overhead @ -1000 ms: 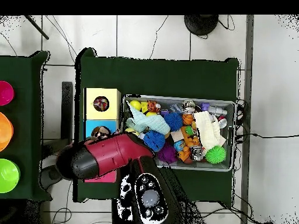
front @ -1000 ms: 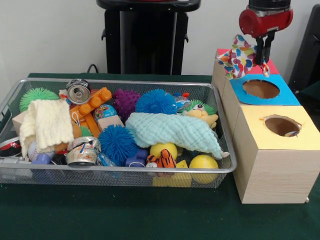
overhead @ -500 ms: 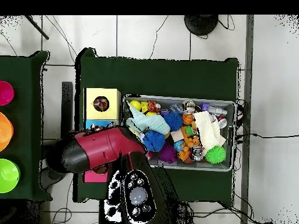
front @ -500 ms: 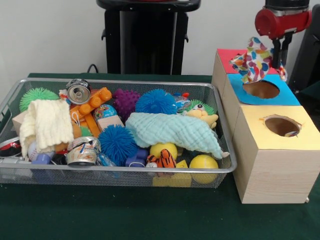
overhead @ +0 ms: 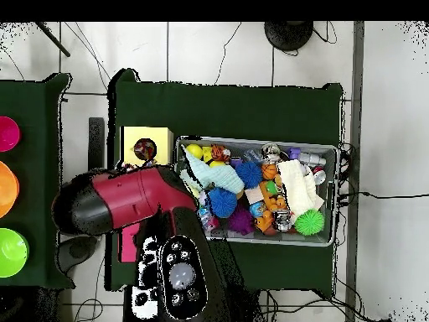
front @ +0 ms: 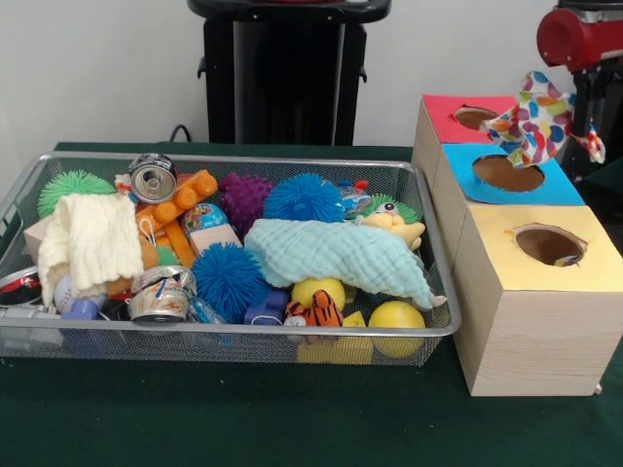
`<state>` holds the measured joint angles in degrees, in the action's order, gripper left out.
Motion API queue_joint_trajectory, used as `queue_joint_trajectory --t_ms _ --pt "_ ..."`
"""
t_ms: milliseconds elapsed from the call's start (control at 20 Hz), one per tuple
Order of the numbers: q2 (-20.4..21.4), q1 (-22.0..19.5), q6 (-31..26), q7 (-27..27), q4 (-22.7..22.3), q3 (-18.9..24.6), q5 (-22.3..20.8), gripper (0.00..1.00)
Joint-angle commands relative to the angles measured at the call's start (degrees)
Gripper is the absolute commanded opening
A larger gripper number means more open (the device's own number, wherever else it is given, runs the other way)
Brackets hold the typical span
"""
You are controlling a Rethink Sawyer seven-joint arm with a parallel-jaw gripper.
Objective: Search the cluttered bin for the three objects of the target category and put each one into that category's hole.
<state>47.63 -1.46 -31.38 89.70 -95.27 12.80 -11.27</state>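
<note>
My gripper (front: 586, 115) hangs at the far right of the front view, shut on a multicoloured spotted cloth (front: 533, 125). The cloth dangles above the right rear of the blue-topped box (front: 467, 185), just right of the hole in the red-topped box (front: 443, 107). The yellow-topped box (front: 496, 229) is nearest the camera. In the wire bin (front: 243, 331) lie a pale teal cloth (front: 336, 255) and a cream knitted cloth (front: 92, 238). In the overhead view the red arm (overhead: 126, 201) hides the gripper and most of two boxes; only the yellow-topped box (overhead: 159, 138) and part of the red-topped box show.
The bin (overhead: 255, 142) also holds spiky balls (front: 229, 277), cans (front: 153, 178), yellow balls (front: 396, 316) and small toys. Pink (overhead: 7, 132), orange (overhead: 5, 189) and green (overhead: 10, 251) bowls sit on a second table at the overhead view's left.
The gripper has carried the spotted cloth rightward in the front view, from over the red box to over the blue box's right rear. The red box's hole is now uncovered.
</note>
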Motion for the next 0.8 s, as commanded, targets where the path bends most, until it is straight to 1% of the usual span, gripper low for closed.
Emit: queue_joint_trajectory --t_ms 50,200,350,600,800 --pt "-5.3 0.0 -6.7 10.8 6.0 -2.6 2.1 0.0" --pt "-6.6 0.5 -6.3 10.7 7.4 -3.0 2.3 0.0" --pt "-7.1 0.7 -4.7 10.8 6.8 -3.2 2.5 0.0" --pt "-9.4 0.8 -2.4 10.5 7.6 -3.5 2.4 0.0" --pt "-10.4 0.6 -0.4 10.4 7.3 -3.7 2.2 0.0"
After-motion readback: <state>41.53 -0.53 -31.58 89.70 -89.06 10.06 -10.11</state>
